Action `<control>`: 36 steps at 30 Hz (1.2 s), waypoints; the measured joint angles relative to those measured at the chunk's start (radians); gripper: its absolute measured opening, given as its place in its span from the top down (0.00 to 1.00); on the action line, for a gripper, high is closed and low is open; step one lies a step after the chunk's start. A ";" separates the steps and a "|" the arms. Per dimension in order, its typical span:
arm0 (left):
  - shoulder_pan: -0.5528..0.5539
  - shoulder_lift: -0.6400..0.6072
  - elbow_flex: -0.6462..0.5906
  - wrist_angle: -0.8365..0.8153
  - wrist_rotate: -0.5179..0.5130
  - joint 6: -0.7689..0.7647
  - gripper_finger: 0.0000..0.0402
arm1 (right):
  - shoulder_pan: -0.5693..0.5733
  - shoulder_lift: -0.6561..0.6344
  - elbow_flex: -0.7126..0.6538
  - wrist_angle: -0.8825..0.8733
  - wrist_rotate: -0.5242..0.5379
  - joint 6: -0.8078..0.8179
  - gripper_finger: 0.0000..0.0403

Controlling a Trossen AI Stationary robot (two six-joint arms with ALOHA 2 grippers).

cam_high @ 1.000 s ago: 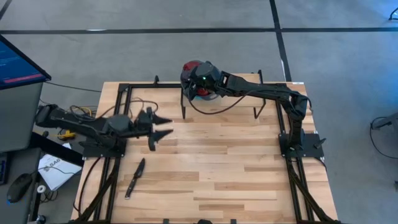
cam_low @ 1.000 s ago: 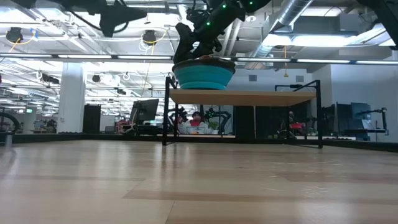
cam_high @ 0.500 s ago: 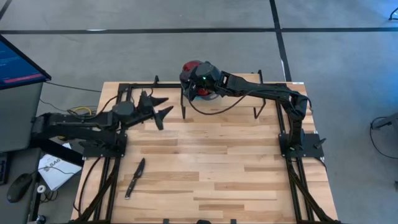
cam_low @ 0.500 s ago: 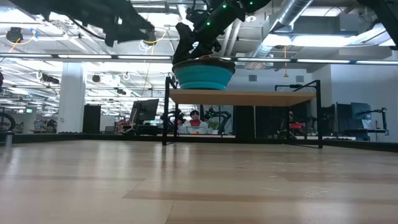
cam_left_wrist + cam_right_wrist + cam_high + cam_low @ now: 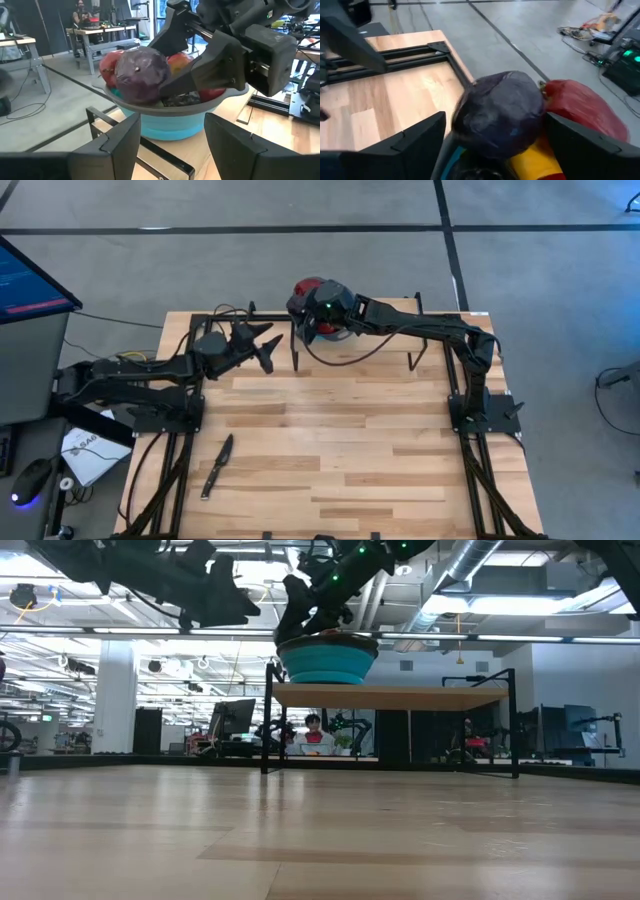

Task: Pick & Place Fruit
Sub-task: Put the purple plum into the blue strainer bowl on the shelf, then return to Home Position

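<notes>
A teal bowl stands on a raised wooden shelf at the table's far edge, heaped with fruit. On top of the heap sits a dark purple piece, beside red pieces and a yellow one. My right gripper hangs over the bowl, open, a finger on each side of the purple piece. My left gripper hovers open in the air left of the bowl, pointing at it. My right gripper comes at the fruit heap slanting down from above. Its fingers straddle the top dark purple piece, which rests on the other fruit in the bowl. Whether the fingers touch it, I cannot tell.
A dark knife lies on the table near its left front. The shelf's black legs and the black frame rails stand close to my left gripper. A person sits in the room beyond the table. Bare wood stretches across the table's middle.
My left gripper has swung from the table's left-middle toward the far edge and to the right, closing in on the bowl, staying open. My right gripper has kept still over the bowl.
</notes>
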 joint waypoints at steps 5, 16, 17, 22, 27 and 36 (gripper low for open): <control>0.000 0.000 0.000 0.000 0.018 0.000 0.47 | 0.000 0.000 0.000 -0.001 -0.003 -0.003 0.09; 0.000 0.000 0.000 -0.004 0.019 0.000 0.47 | 0.000 -0.007 0.012 -0.017 0.005 -0.003 0.02; -0.001 -0.001 0.000 -0.005 0.019 0.000 0.47 | 0.000 -0.007 0.022 -0.036 0.005 -0.003 0.02; -0.013 -0.001 0.000 -0.006 0.020 0.000 0.47 | 0.000 -0.008 0.082 -0.121 0.020 -0.003 0.03; -0.028 -0.001 0.000 -0.007 0.022 0.000 0.47 | 0.006 -0.007 0.151 -0.230 0.038 -0.013 0.03; -0.067 -0.001 -0.008 -0.024 0.022 0.000 0.47 | 0.101 -0.008 0.255 -0.621 0.356 0.016 0.07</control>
